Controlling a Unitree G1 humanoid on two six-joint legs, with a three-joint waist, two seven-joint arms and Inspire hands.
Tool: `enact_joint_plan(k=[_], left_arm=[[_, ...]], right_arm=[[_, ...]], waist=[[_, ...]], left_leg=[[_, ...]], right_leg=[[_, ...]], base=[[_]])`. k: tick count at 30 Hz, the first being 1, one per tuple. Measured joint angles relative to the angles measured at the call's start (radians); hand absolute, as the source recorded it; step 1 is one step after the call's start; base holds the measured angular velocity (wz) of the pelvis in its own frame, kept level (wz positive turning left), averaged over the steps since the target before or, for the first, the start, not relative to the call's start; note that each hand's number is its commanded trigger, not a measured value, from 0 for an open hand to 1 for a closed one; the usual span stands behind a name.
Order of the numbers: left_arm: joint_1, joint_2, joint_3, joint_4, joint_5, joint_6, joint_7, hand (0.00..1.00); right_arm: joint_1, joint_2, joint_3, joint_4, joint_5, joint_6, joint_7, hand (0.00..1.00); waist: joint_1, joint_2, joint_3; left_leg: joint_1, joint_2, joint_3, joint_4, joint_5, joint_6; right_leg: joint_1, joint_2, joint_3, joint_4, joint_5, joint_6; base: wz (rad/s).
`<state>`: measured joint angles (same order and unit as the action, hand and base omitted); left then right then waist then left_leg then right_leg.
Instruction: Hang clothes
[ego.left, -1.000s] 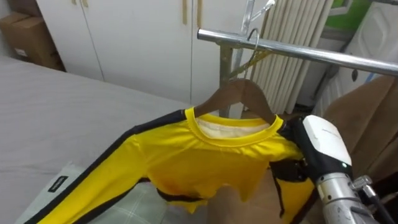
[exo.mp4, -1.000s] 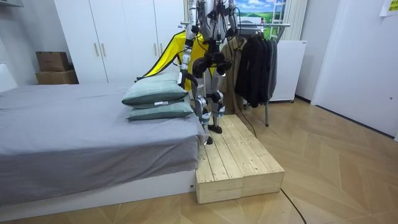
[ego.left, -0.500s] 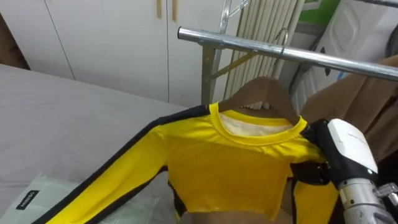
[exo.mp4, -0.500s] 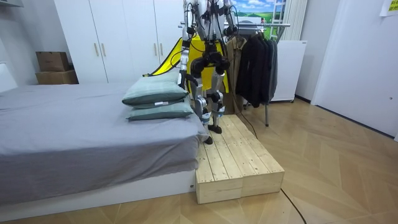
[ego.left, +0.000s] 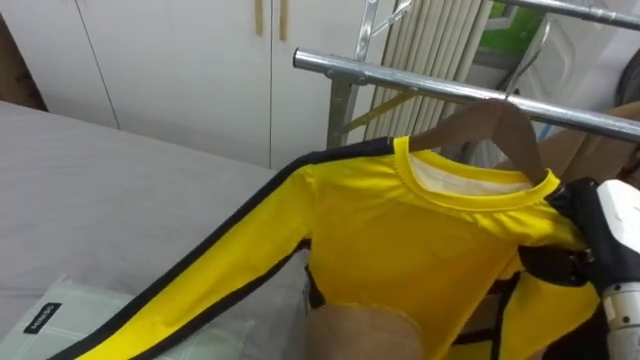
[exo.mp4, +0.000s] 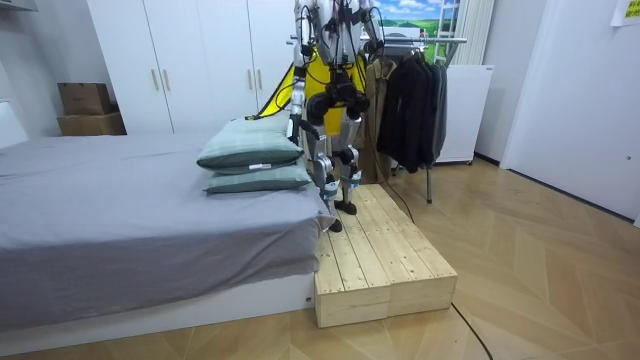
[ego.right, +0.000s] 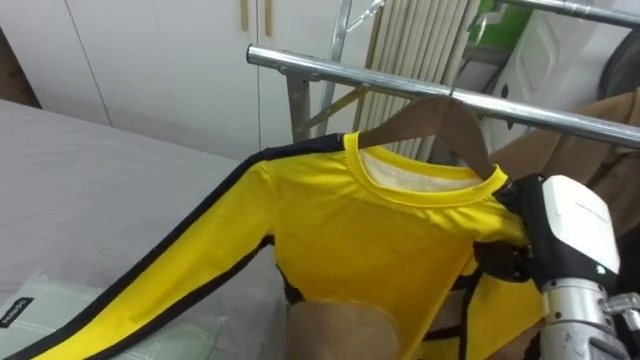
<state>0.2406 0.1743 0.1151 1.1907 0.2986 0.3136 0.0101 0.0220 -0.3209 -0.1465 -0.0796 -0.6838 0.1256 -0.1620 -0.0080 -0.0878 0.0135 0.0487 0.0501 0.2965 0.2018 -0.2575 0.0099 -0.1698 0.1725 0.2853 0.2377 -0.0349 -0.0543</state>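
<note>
while the yellow shirt (ego.left: 420, 240) sits on its wooden hanger (ego.left: 490, 125), filling the centre and right of the left eye view, the hanger's top is up against the metal rail (ego.left: 400, 80) that crosses the upper part of the frame. whether the hook is already over the rail or only beside it i cannot tell. one black-striped sleeve trails down to the lower left, over the grey bed (ego.left: 120, 180) and a pale pillow (ego.left: 60, 320).

the right hand (ego.left: 605, 225) comes in at the lower right edge, its white back showing against the shirt's shoulder. its dark fingers are closed on the cloth, but i cannot tell if they clamp the hanger's end too.

in the room view the robot stands on a wooden platform (exo.mp4: 385, 260) between the bed and the clothes rack, left arm hanging down, with dark jackets (exo.mp4: 410, 110) hanging at the room view's right.

this looks like the hooking step - nearly done. the next move calls for settling the hook fully on the rail, then freeing the hand without dragging the shirt off - the trailing sleeve could snag.
</note>
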Motion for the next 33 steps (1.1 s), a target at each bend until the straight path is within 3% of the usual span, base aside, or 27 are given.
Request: enact_joint_plan(k=[18, 33], left_arm=[[0.005, 0.003, 0.015, 0.000, 0.000, 0.000, 0.000, 0.00], [0.006, 0.003, 0.062, -0.013, 0.001, 0.000, 0.000, 0.00]], right_arm=[[0.000, 0.000, -0.014, 0.092, 0.015, 0.007, -0.010, 1.00], [0.001, 0.000, -0.023, 0.112, -0.002, 0.008, 0.020, 1.00]], waist=[[-0.013, -0.009, -0.0004], [-0.001, -0.007, -0.0005]], left_leg=[[0.001, 0.002, -0.009, -0.003, 0.000, 0.000], [0.003, 0.006, -0.007, -0.002, 0.000, -0.006]], right_leg=[[0.005, -0.001, -0.012, -0.013, -0.003, -0.004], [0.001, 0.003, -0.014, -0.016, -0.001, -0.007]], base=[[0.01], [0.00]])
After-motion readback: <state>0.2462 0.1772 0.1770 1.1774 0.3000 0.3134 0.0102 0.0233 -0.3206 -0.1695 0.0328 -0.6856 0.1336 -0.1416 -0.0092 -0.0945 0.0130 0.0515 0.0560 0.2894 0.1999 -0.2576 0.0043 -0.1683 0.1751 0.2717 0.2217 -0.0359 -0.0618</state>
